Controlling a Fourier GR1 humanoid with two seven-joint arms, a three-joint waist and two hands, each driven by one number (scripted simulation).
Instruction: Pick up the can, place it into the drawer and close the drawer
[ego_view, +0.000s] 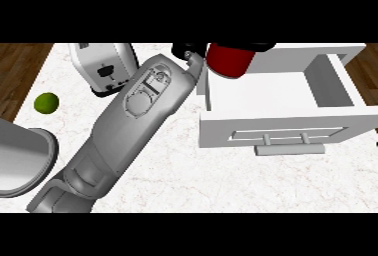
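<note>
A dark red can (229, 61) sits in my left hand (186, 50), whose black fingers curl round its top and side. The grey forearm runs diagonally up from the lower left. The can hangs at the far left corner of the open white drawer (336, 80), overlapping its left wall; whether it touches the drawer floor is hidden. The drawer's front panel, with a bar handle (289, 149), faces me. My right hand shows nowhere.
A white toaster (103, 65) stands at the back left, just left of my forearm. A green lime (46, 103) lies near the counter's left edge. A large grey round container (26, 160) fills the lower left corner. Wooden floor shows beyond the counter's left and right edges.
</note>
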